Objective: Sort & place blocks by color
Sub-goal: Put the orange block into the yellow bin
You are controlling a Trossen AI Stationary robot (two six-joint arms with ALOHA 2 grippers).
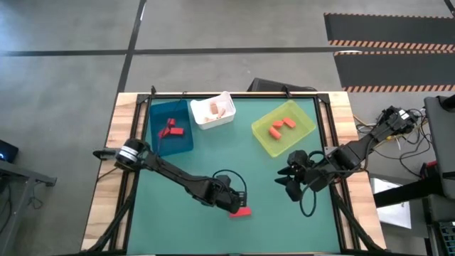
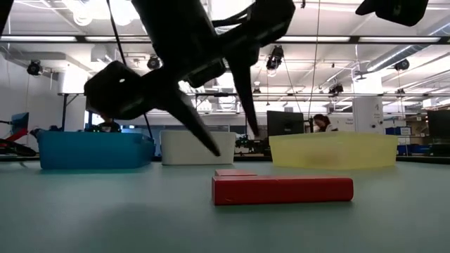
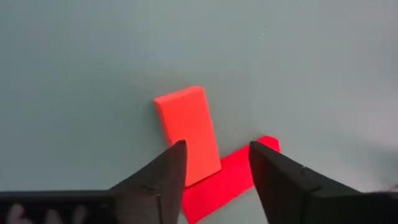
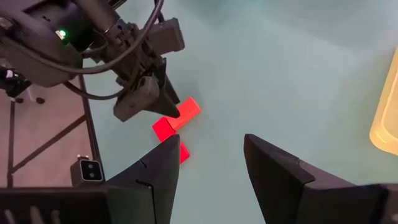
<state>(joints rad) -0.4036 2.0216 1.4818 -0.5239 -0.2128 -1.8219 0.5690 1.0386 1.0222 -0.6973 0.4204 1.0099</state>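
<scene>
Hovering low over the green desk [image 1: 213, 153] at lower centre of the high view, the left tool [image 1: 234, 201] has its two dark fingers [image 3: 163, 180] parted with a gap between them, and nothing is held. Just under and ahead of the fingertips lie two blocks: an orange-red bar [image 3: 187, 134] and a red bar [image 3: 231, 177], the first lying with its end against the second's side. In the high view these two show as one small red patch [image 1: 242, 210] at the tool's tip, near the desk's lower edge. In the low view the red bar [image 2: 281, 190] lies flat at the frame's centre, with the left arm dark above it.

At right centre of the high view, the right tool [image 1: 290, 179] sits over bare desk, well apart from the two bars; its fingers [image 4: 160, 171] stand apart and empty.

Along the top of the desk stand three bins. The blue bin [image 1: 186, 141], upper left, holds red blocks [image 1: 170, 129]. The white bin [image 1: 226, 99], upper centre, holds tan blocks [image 1: 213, 109]. The yellow-green bin [image 1: 304, 121], upper right, holds orange blocks [image 1: 279, 126]. In the low view, people show in the room far behind the bins.
</scene>
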